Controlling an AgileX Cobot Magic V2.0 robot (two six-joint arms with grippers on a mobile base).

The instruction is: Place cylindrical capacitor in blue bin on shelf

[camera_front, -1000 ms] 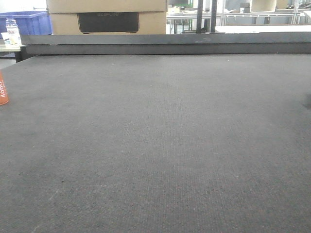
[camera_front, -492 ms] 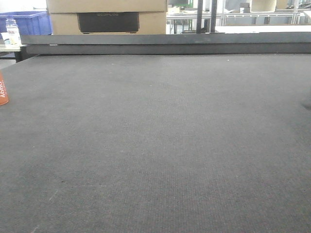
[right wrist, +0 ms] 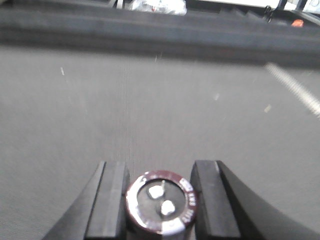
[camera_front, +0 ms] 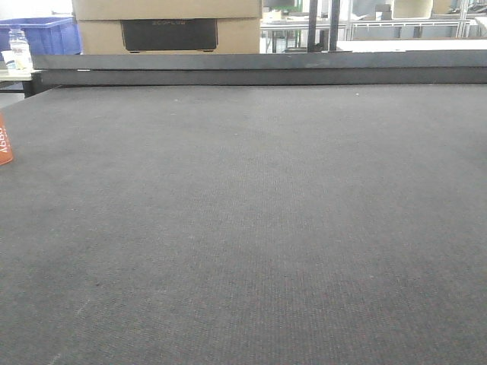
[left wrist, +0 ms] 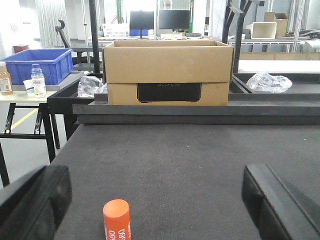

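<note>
My right gripper [right wrist: 161, 200] is shut on a cylindrical capacitor [right wrist: 161, 201], a maroon can whose end face with two metal terminals points at the camera. It hangs low over the dark mat. An orange-red cylinder [left wrist: 117, 220] with white numerals stands upright on the mat between the fingers of my open left gripper [left wrist: 157, 200], nearer the left finger [left wrist: 35, 200] and touching neither. Its edge [camera_front: 4, 141] shows at the left border of the front view. The shelf and its blue bin are in view at the far left.
A cardboard box [left wrist: 167, 72] sits behind a raised black ledge [left wrist: 200, 112] at the mat's far end. The blue bin [left wrist: 40, 64] and bottles [left wrist: 37, 80] rest on the shelf to the left. Crumpled plastic bags [left wrist: 270, 81] lie beyond the ledge.
A dark shape at the right edge of the front view has left the frame. The orange-red cylinder at the left edge has stayed put.
</note>
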